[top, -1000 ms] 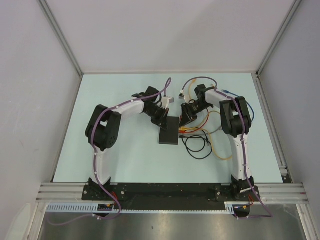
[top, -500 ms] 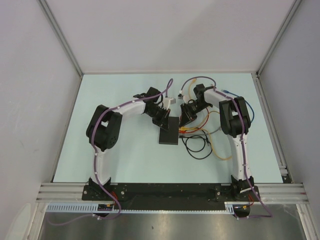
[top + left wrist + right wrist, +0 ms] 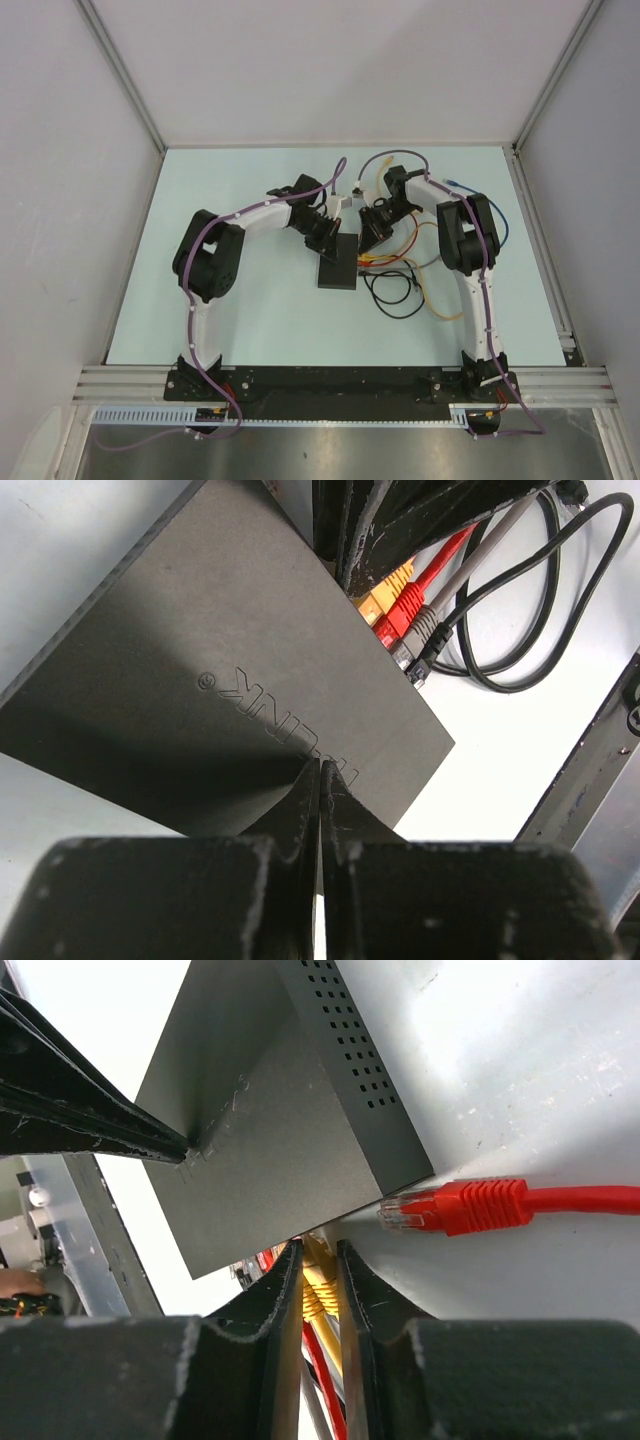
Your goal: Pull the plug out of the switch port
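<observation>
Since the left jaws have slid a little toward 3 o'clock in the last second, they now press on top of the switch (image 3: 338,270), closed together and holding nothing. The switch lies near the middle of the table (image 3: 230,300). At its 1 o'clock the right jaws hardly moved; they are nearly closed around a yellow plug (image 3: 312,1285). I judge the switch is braced, so the pull can begin. One red plug (image 3: 455,1207) lies free beside the switch corner. I count one switch, at least two yellow plugs, one grey plug (image 3: 425,630) and one black cable (image 3: 520,670); I cannot tell if there is a second red plug.
</observation>
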{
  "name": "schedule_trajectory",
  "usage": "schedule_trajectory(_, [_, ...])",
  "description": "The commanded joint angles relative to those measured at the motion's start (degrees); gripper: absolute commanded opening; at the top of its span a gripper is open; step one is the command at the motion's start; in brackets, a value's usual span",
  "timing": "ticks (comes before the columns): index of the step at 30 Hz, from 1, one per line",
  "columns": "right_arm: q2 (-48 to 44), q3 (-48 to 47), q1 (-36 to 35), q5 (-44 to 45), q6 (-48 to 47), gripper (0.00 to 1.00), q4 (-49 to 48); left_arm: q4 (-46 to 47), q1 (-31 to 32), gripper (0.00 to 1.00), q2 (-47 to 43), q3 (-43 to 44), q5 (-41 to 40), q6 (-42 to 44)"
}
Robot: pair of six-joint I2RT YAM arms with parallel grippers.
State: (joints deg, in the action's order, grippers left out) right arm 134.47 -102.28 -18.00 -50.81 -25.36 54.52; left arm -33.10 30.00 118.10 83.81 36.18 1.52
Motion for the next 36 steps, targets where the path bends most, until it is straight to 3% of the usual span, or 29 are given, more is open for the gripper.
schedule_trajectory(1, [0.0, -1.16, -0.72, 8.36, -4.34, 0.0, 1.19, -0.82, 0.68, 0.0, 2.57, -0.31, -4.37, 1.03])
schedule_trajectory(14, [-1.06, -3.01, 0.24, 11.78, -8.65, 0.0, 5.68, -0.82, 0.85, 0.0, 3.45, 0.21, -4.28, 1.03])
schedule_trajectory(25, [-2.2, -3.45, 1.39, 8.28, -8.83, 0.0, 7.35, -0.56, 1.2, 0.0, 3.19, -0.23, -4.54, 1.12])
schedule_trajectory(27, [-0.89, -4.15, 1.47, 6.87, -7.78, 0.06, 7.53, -0.65, 1.29, 0.0, 3.27, -0.05, -4.54, 1.21])
schedule_trajectory(30, [0.87, -4.94, 2.0, 2.56, -5.32, 0.23, 7.44, -0.74, 1.38, 0.0, 3.1, 0.04, -4.72, 1.38])
schedule_trajectory(36, [5.7, -7.58, 2.88, -3.06, -3.2, 0.35, 8.58, -0.47, 1.38, 0.0, 2.22, -1.19, -5.07, 1.64])
